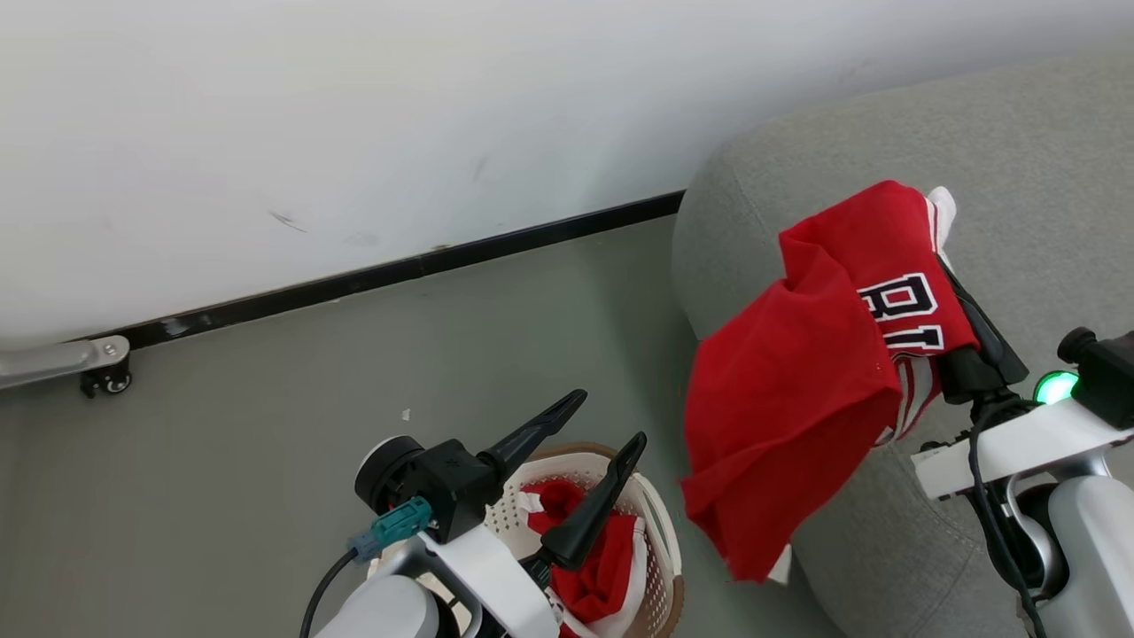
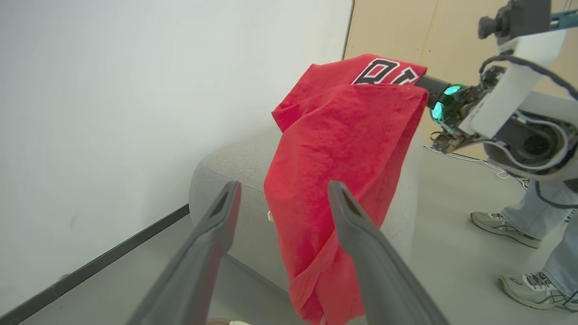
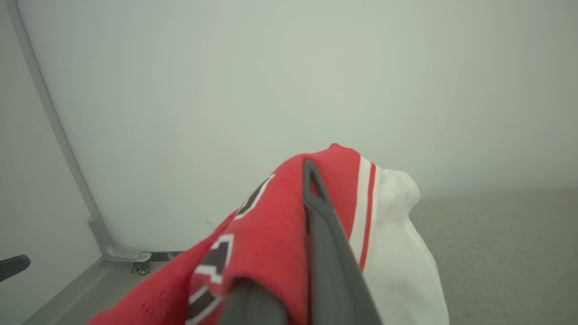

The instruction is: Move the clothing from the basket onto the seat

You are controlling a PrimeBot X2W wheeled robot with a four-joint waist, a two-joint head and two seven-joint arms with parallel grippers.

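My right gripper (image 3: pixel 305 183) is shut on a piece of the clothing, a red garment (image 1: pixel 797 372) with black-and-white lettering and white trim. The garment hangs draped over the gripper, above the left edge of the grey seat (image 1: pixel 1019 142). In the left wrist view the same garment (image 2: pixel 343 149) dangles in front of the seat (image 2: pixel 235 167). A second red piece (image 1: pixel 589 567) lies in the cream basket (image 1: pixel 660 532) on the floor. Above the basket my left gripper (image 1: pixel 607 424) stands open with nothing between its fingers.
A white wall with a black baseboard (image 1: pixel 399 270) runs behind the basket and seat. A metal leg with a caster (image 1: pixel 106 377) stands at the far left. A person's feet in sneakers (image 2: pixel 505 225) stand on the floor beyond the seat.
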